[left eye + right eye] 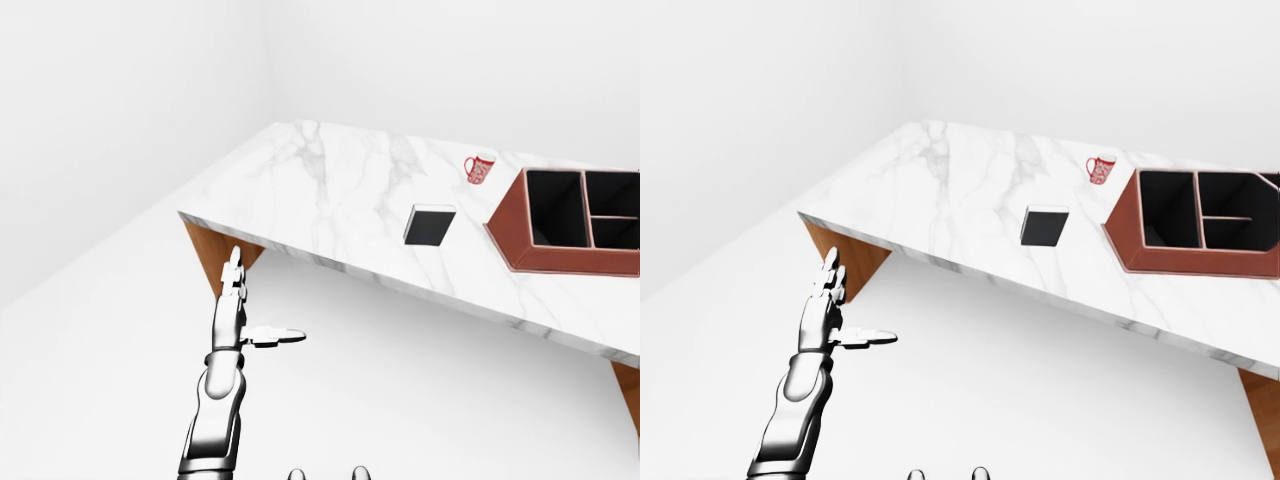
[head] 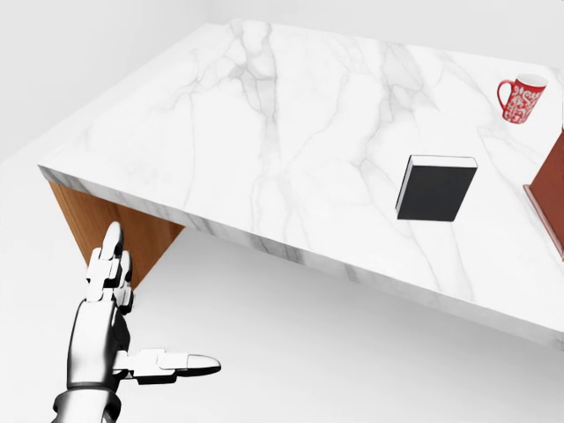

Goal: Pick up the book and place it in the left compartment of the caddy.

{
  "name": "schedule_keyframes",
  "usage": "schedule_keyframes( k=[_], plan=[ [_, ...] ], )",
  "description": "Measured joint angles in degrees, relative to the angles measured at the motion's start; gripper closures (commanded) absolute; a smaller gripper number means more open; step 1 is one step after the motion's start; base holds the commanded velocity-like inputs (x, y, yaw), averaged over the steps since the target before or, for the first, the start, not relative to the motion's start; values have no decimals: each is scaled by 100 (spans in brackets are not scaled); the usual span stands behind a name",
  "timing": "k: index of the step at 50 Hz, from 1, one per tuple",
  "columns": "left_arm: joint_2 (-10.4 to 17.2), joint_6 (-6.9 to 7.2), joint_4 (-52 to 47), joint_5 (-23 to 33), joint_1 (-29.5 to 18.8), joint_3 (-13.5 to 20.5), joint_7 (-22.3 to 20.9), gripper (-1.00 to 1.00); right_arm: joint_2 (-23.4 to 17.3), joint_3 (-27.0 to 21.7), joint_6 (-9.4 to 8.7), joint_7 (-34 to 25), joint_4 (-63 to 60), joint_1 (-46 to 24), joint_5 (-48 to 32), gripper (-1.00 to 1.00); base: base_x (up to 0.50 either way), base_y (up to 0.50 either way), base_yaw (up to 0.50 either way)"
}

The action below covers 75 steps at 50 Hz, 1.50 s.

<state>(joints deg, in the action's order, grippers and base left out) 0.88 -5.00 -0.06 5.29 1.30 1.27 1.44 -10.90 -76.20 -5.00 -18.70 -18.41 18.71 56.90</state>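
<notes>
Head view shows the book (image 2: 436, 189) standing upright on the white marble surface (image 2: 264, 132), at the right of the picture, dark cover facing the near edge. Its pale page edge runs along the top side, and its long axis appears to lie roughly along that edge, slightly tilted; the outline is close to square, so this is hard to judge. The red patterned mug (image 2: 520, 98) stands near the top right, well apart from the book. Only a sliver of the brown caddy shows at the right edge here; the right-eye view shows the caddy (image 1: 1120, 240) more fully, its dark compartments open upward, though its right end is cut off. The left hand (image 2: 119, 330) hangs below the surface's near edge, well apart from the book, fingers pointing up, thumb stretched sideways to the right, spread wide and empty. The right hand does not show.
</notes>
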Motion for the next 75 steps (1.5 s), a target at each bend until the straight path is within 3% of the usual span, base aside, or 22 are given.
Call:
schedule_keyframes(
  k=[30,75],
  plan=[
    [-1,0,-27,21,12,-7,4,-100,-13,93,0,166,39,-58,-213,-100,0,-1,0],
    [7,0,66,68,-12,2,34,-100,-7,147,0,192,85,-68,-350,-100,12,-27,0]
  ],
)
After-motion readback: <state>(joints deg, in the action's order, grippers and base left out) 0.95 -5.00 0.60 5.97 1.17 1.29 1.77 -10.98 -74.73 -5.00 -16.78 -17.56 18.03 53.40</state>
